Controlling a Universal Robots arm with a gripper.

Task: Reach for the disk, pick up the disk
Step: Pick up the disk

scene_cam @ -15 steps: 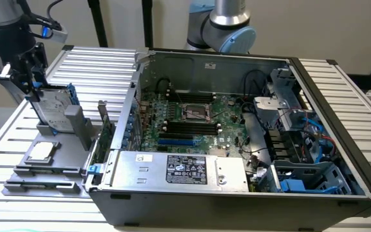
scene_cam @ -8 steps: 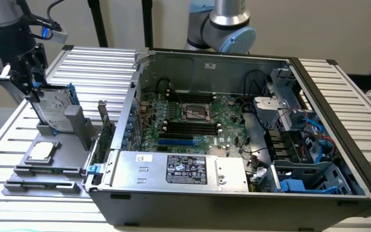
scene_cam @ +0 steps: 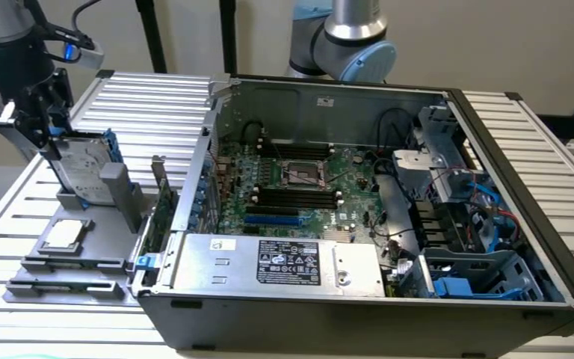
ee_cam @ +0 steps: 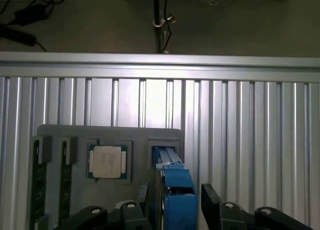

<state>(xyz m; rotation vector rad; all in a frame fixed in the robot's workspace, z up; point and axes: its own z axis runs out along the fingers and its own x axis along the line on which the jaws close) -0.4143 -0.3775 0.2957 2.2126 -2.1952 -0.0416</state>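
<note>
One gripper [ee_cam: 176,190] open, straddling upright disk [ee_cam: 178,210], grey holder [ee_cam: 75,132] beneath, processor chip [ee_cam: 107,161] nearby

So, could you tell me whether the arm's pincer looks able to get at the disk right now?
Probably yes. The pincer straddles the disk, which stands on edge in the grey holder. Its fingers sit either side of the blue rail with gaps showing, and nothing else is in the way.

No legible txt (PSU label [scene_cam: 289,263] unreadable)
</note>
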